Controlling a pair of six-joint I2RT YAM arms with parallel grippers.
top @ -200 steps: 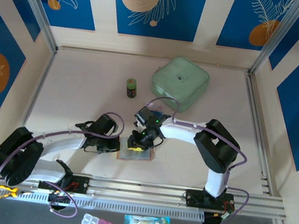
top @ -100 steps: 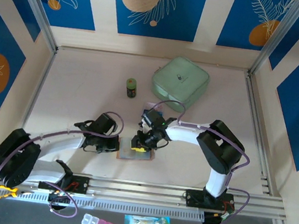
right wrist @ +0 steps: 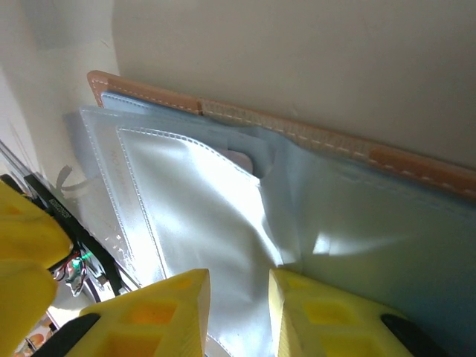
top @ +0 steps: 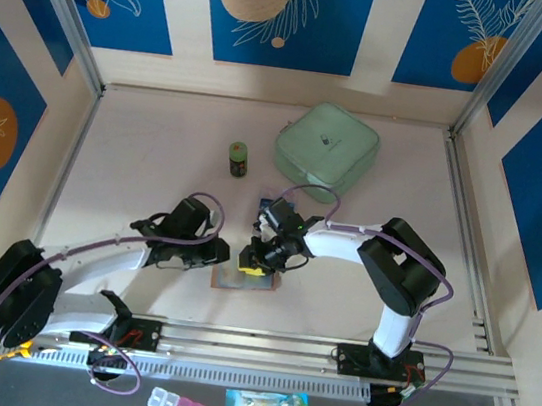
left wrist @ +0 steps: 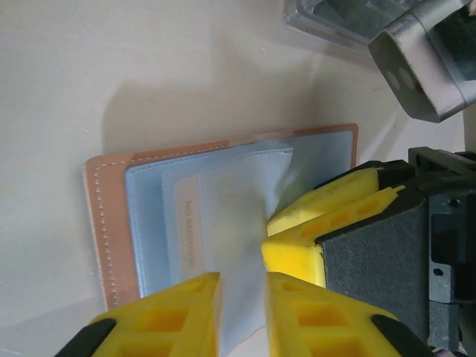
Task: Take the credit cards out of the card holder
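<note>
Lab test cell: blue-patterned panel walls point(top: 287, 14), aluminium rails point(top: 261, 348).

Both grippers point(left wrist: 242, 305) point(right wrist: 238, 312) reach toward each other, jaws slightly parted

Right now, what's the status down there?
Both grippers, left and right, part open astride clear pocket sleeves. Wallet lies open on table. No card out yet.

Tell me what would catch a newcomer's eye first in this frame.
Both end effectors meet over the open card holder near the front middle of the table: the left end effector and right end effector each straddle its see-through inner pockets with yellow fingers. Farther back sit a mint-green zip case and a small green jar.
</note>
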